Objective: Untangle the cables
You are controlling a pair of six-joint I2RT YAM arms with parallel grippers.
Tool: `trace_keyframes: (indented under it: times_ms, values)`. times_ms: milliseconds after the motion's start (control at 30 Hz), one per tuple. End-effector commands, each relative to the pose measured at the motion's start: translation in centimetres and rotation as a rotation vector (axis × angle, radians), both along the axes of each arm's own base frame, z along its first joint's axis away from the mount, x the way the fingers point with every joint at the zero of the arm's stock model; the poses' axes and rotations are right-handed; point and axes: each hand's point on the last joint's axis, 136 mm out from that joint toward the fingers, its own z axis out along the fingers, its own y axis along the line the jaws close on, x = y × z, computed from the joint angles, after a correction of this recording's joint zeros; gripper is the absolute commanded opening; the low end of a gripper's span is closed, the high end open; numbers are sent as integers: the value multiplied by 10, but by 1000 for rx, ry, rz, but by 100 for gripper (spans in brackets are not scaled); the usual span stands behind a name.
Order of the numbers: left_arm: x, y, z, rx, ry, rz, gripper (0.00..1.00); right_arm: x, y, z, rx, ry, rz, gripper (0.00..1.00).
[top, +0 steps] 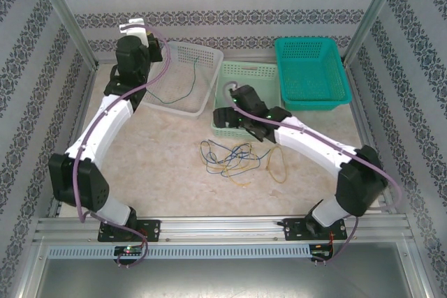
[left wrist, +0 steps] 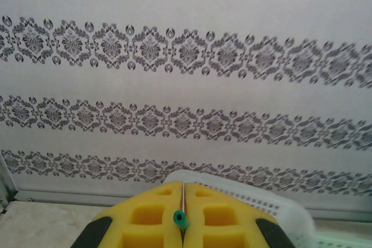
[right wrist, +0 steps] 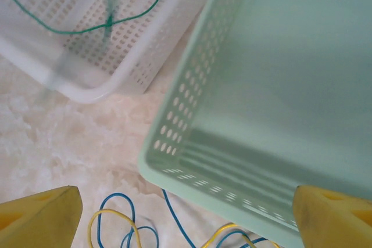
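A tangle of thin blue and yellow cables [top: 234,158] lies on the table in front of the pale green basket [top: 246,73]. My left gripper [top: 133,29] is raised at the back left, above the white basket [top: 183,54]. Its yellow fingers [left wrist: 148,216] are shut on the end of a green cable [left wrist: 181,219]. That green cable [top: 192,83] hangs down into the white basket. My right gripper [top: 241,106] hovers over the pale green basket's near edge, open and holding nothing. Blue and yellow cable loops [right wrist: 116,225] show between its fingertips [right wrist: 40,216].
A teal basket [top: 311,71] stands at the back right beside the pale green basket [right wrist: 261,85]. The white basket [right wrist: 133,56] sits close to the pale green one's left side. Patterned walls and metal posts enclose the table.
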Motion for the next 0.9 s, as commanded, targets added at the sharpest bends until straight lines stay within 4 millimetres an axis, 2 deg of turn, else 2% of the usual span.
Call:
trace_keyframes:
  times_ms: [0,100,200,533,867]
  values:
    - [9,1,11,69,-14,-24,0,-5,-8,9,156,-17,-35,95]
    - [15,-5,11,43,-29,-49,0,-6,-16,15,270,-72,-62,98]
    - [19,-8,9,14,-27,-62,0,-5,-16,22,343,-113,-58,98]
    - [40,-2,4,110,47,-39,0,-5,-26,11,274,-73,-80,98]
    - [75,3,-37,155,203,-90,0,-5,-36,3,252,-44,-103,97]
